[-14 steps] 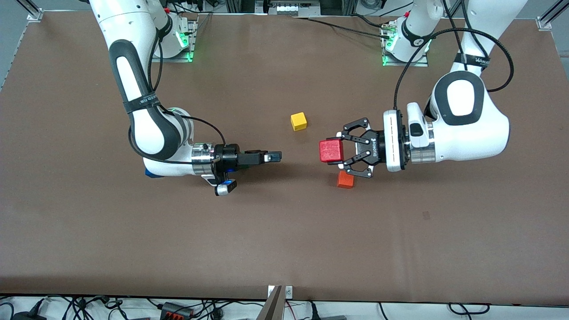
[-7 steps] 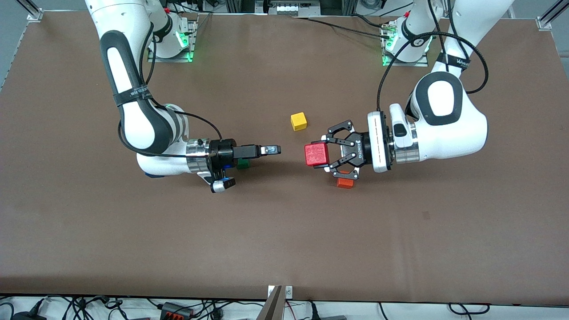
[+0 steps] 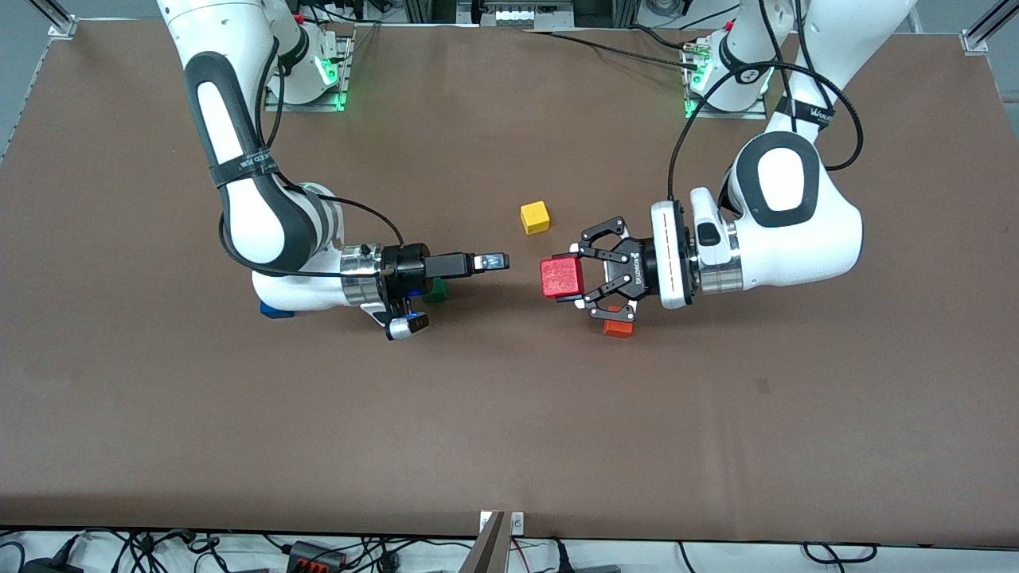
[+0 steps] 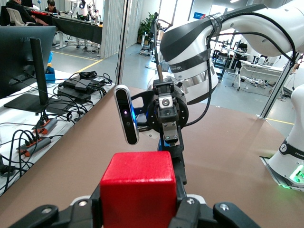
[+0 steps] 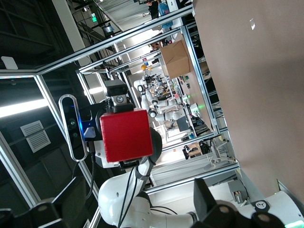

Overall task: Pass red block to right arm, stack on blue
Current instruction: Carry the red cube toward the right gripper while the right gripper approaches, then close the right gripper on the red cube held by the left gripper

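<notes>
My left gripper (image 3: 570, 278), the wide black linkage claw, is shut on the red block (image 3: 561, 276) and holds it sideways above the table. The block fills the lower left wrist view (image 4: 137, 190). My right gripper (image 3: 495, 261), slim and black, points at the block from the right arm's end, a short gap away. It is open and empty, and the block shows between its spread fingers in the right wrist view (image 5: 126, 135). The blue cube (image 3: 275, 310) lies on the table, mostly hidden under the right arm's wrist.
A green cube (image 3: 435, 291) sits on the table under the right gripper's body. A yellow cube (image 3: 535, 216) lies farther from the front camera than the red block. An orange cube (image 3: 618, 326) lies under the left gripper.
The left arm has carried the red block toward the right gripper, narrowing the gap. The right gripper has shifted slightly, uncovering the green cube.
</notes>
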{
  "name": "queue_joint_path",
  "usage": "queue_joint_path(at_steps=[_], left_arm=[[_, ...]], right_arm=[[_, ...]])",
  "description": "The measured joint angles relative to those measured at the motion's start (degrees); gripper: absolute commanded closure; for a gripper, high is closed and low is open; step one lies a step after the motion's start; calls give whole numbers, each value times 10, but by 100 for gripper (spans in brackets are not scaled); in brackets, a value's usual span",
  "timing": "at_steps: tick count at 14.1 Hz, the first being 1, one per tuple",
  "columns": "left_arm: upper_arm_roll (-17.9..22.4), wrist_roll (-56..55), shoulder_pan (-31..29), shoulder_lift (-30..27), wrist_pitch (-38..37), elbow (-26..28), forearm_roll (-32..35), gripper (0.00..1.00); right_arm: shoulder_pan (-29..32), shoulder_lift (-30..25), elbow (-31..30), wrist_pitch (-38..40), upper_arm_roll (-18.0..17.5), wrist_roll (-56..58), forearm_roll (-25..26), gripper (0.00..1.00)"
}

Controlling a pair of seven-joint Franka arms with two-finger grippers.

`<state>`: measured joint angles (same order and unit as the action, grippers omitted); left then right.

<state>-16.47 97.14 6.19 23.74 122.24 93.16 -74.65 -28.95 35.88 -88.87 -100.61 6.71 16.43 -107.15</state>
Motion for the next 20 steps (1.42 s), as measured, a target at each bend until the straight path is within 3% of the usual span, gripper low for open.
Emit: queue_joint_path(at_steps=[8,12,20], left_arm=[[-14,18,15,1,36,16,-35,90],[-15,25,15,1,40,16,-36,90],[-15,34,15,1,44,17,-36,90]], right_arm=[[-13,26,42,-3,0,1,-6,0],[-14,40,53,-3,0,2,-6,8],[-17,45,59,-8,0,10,-22,15]])
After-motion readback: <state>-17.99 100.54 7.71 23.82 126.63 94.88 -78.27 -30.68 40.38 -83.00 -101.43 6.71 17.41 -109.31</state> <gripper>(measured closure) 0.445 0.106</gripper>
